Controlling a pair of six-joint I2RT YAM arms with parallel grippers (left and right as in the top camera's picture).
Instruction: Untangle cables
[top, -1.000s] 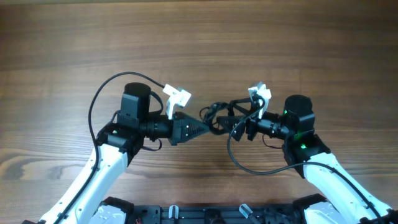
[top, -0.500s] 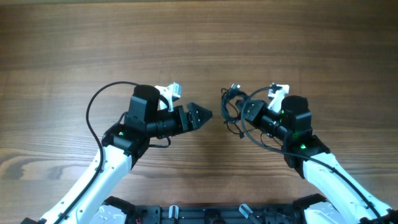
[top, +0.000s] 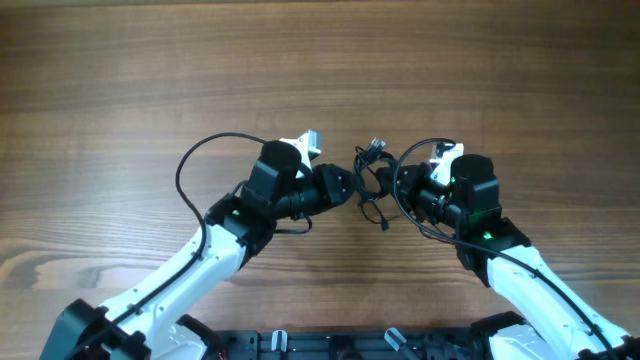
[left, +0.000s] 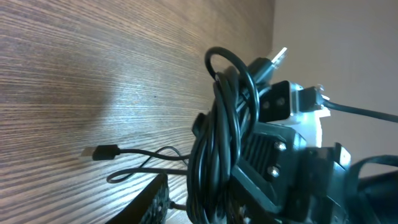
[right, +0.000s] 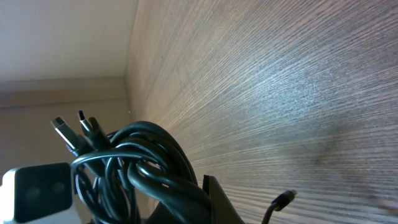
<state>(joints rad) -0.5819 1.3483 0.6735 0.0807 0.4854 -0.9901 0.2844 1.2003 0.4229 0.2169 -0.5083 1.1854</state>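
Note:
The cables (top: 368, 178) are a tight bundle of black cords hanging between my two grippers, with plug ends (top: 375, 147) sticking up and one loose strand trailing toward the table. My right gripper (top: 392, 186) is shut on the bundle's right side. In the right wrist view the coils (right: 143, 171) lie against one dark finger (right: 217, 196). My left gripper (top: 347, 186) presses in from the left. In the left wrist view one finger (left: 155, 199) stands just beside the bundle (left: 217, 143), and the other is hidden behind it. A loose plug (left: 106, 152) hangs above the wood.
The wooden table (top: 320, 70) stretches behind and to both sides. Thicker black arm wires loop by the left arm (top: 190, 165) and beside the right wrist (top: 405, 205). A white camera mount (top: 445, 155) sits on the right wrist.
My left gripper let go, opened wide, then swung right to the bundle and narrowed around it. My right gripper closed on the bundle and carried it slightly right, then held still.

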